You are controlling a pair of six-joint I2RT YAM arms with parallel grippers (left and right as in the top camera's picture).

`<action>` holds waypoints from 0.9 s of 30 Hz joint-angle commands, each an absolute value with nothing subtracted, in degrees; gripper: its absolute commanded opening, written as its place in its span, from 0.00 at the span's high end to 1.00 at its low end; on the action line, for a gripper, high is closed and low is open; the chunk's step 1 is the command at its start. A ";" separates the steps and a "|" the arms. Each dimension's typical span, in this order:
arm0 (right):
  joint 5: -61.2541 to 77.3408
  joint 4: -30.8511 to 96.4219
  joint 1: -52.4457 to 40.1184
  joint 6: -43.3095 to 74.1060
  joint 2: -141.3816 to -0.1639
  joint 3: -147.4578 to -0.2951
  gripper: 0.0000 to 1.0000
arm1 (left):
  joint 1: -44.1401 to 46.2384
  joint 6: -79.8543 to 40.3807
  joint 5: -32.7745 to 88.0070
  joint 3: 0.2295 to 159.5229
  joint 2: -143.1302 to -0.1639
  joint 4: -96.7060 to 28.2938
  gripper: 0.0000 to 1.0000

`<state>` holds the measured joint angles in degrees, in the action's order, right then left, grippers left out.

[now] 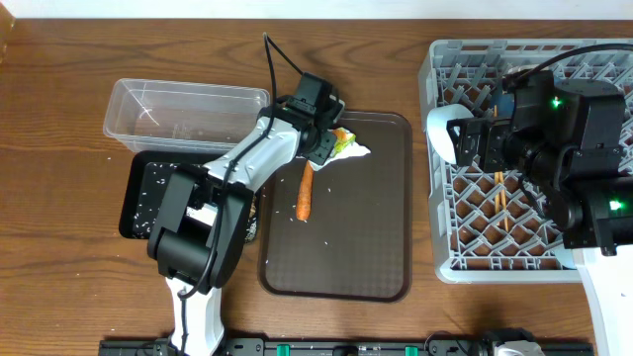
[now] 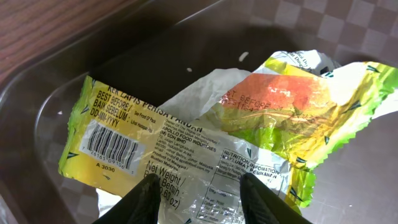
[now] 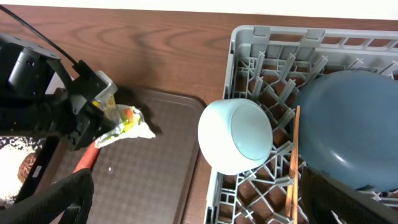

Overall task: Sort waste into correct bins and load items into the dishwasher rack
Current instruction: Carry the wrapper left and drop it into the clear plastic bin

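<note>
The wrappers (image 2: 205,143) lie crumpled in the tray's (image 1: 366,247) top-left corner. The left gripper (image 2: 204,199) straddles them, part-spread; whether it pinches, I cannot tell. Waste sorting is in hand: next needs a firm nip, then a lift to the tub (image 1: 183,114). The right gripper (image 3: 202,199) hangs spread over the rack (image 1: 465,247).

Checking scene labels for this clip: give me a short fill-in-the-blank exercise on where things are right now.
The orange carrot lies on the dark-brown ____. The left gripper hangs over a green-yellow snack ____. The white bowl rests in the grey dishwasher ____.
Missing words: tray; wrapper; rack.
</note>
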<state>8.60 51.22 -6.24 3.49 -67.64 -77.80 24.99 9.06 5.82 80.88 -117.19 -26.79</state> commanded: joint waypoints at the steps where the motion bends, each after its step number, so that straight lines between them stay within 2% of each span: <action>1: 9.06 51.27 -6.83 4.23 -67.53 -78.00 0.01 | 26.15 9.23 5.98 79.11 -117.62 -26.68 0.55; 7: 9.06 51.27 -6.83 4.23 -67.53 -78.00 0.01 | 27.38 9.23 5.96 78.13 -118.02 -26.35 0.55; 10: 9.06 51.27 -6.83 4.23 -67.53 -78.00 0.01 | 27.46 9.21 5.91 78.30 -117.91 -26.13 0.78; 12: 9.06 51.29 -6.83 4.23 -67.53 -78.00 0.01 | 27.46 9.19 5.93 78.41 -117.49 -26.30 0.81; 14: 9.06 51.27 -6.83 4.23 -67.53 -78.00 0.01 | 27.46 9.19 5.91 78.52 -116.86 -26.57 0.93; 27: 9.06 51.29 -6.83 4.23 -67.53 -78.00 0.01 | 27.44 9.17 3.42 78.65 -106.91 -29.08 0.94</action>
